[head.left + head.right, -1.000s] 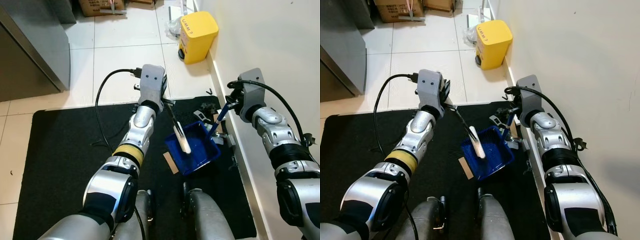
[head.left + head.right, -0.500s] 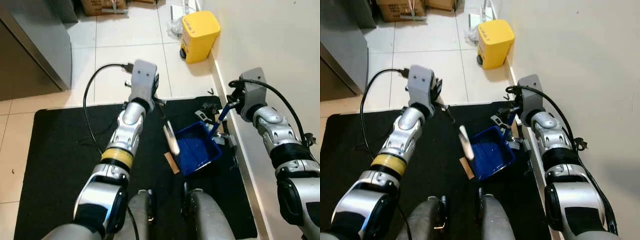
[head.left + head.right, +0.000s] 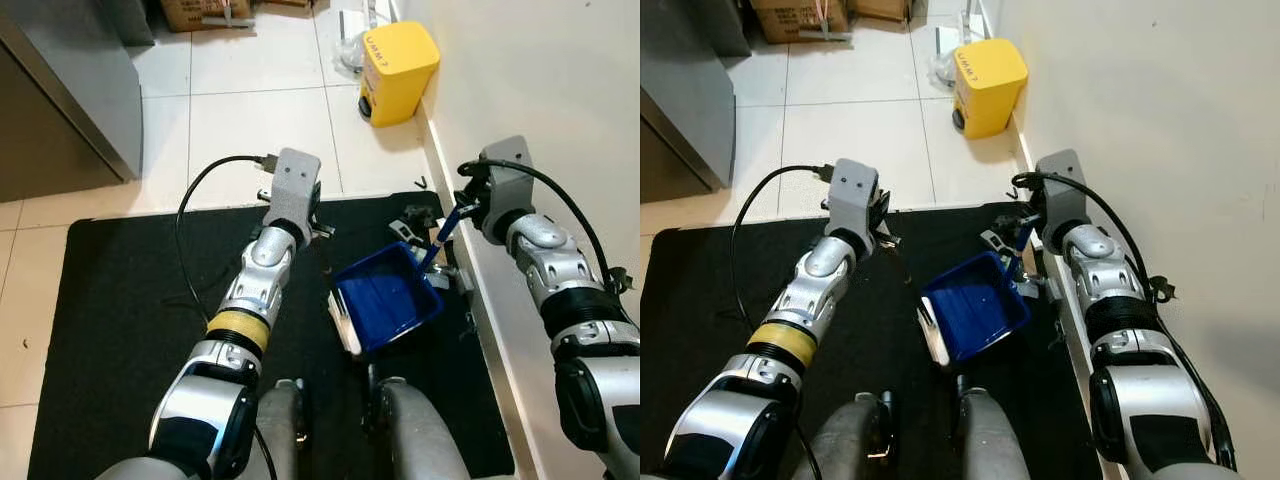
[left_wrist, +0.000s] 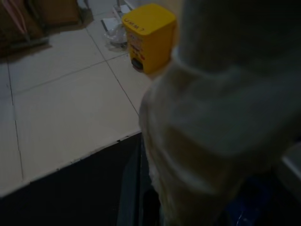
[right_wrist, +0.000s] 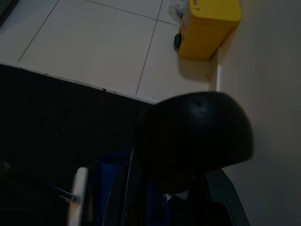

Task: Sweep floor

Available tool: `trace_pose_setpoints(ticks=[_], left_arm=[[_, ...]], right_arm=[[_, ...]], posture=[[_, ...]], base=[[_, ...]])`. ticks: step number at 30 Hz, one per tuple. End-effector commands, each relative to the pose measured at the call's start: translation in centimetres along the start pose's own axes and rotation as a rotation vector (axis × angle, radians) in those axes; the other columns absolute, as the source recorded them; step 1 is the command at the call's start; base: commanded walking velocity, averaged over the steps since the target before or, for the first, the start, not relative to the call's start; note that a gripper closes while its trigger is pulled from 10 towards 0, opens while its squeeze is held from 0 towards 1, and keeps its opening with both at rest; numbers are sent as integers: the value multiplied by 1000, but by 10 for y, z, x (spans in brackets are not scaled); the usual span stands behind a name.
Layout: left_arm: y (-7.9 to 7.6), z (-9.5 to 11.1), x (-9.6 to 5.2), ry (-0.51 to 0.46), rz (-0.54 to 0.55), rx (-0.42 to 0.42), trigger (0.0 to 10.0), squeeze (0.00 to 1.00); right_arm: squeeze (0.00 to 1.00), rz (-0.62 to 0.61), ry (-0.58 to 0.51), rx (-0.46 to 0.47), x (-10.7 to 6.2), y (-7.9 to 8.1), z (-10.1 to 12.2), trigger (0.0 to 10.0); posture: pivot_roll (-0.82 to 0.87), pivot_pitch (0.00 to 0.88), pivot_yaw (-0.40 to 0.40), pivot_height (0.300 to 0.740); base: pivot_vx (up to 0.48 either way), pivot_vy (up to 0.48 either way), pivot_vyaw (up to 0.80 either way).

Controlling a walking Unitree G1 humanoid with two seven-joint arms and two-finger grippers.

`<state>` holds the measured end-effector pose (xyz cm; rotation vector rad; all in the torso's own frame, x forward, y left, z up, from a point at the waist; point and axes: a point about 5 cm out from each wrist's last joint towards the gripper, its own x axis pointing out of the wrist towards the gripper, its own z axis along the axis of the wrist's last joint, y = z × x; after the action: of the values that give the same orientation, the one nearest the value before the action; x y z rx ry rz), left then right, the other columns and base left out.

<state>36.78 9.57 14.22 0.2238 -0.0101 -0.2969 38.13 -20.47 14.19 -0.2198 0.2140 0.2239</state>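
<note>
The small brush [image 3: 343, 325] is lying with its pale head against the near-left lip of the blue dustpan [image 3: 386, 299], its dark stick running up to the left gripper [image 3: 318, 235], which seems to be clenching it — the fingers are hard to make out. The right gripper [image 3: 452, 215] is gripping the dustpan's blue handle [image 3: 440, 237] by the wall. Everything is sitting on a black mat [image 3: 110, 300]; a yellow bin [image 3: 397, 72] is standing far off on the tiled floor [image 3: 250, 110].
</note>
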Motion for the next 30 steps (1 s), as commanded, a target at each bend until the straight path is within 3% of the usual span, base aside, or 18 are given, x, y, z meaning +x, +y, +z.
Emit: trace_pose_setpoints(ticks=[1,10,15,16,19,23,26,30], left_arm=[[-4,0,-3,17,-5,46,10000,0],[1,-10,-9,56,51,-20,10000,0],[3,-19,-12,43,101,-14,10000,0],[5,-17,-14,-25,138,-75,10000,0],[12,-17,-17,-96,210,-129,10000,0],[18,-19,-19,-123,266,-161,10000,0],[21,-20,-18,-120,288,-243,10000,0],[26,-17,-17,-142,319,-262,10000,0]], right_arm=[[0,29,94,48,-5,6,-28,10000],[0,32,92,55,-3,10,-28,10000],[0,35,89,55,-3,10,-27,10000],[0,37,89,54,-3,10,-27,10000],[0,41,86,56,-4,10,-28,10000],[0,47,77,60,-4,11,-27,10000],[0,52,67,64,-4,10,-25,10000],[0,52,62,67,-4,10,-24,10000]], posture=[[-80,303,-16,740],[-70,303,-18,740],[-80,311,-25,740],[-87,315,-29,740],[-96,319,-31,740],[-104,321,-34,740],[-108,323,-34,740],[-109,322,-33,740]], base=[[0,0,0],[0,0,0],[0,0,0],[0,0,0],[0,0,0],[0,0,0],[0,0,0],[0,0,0]])
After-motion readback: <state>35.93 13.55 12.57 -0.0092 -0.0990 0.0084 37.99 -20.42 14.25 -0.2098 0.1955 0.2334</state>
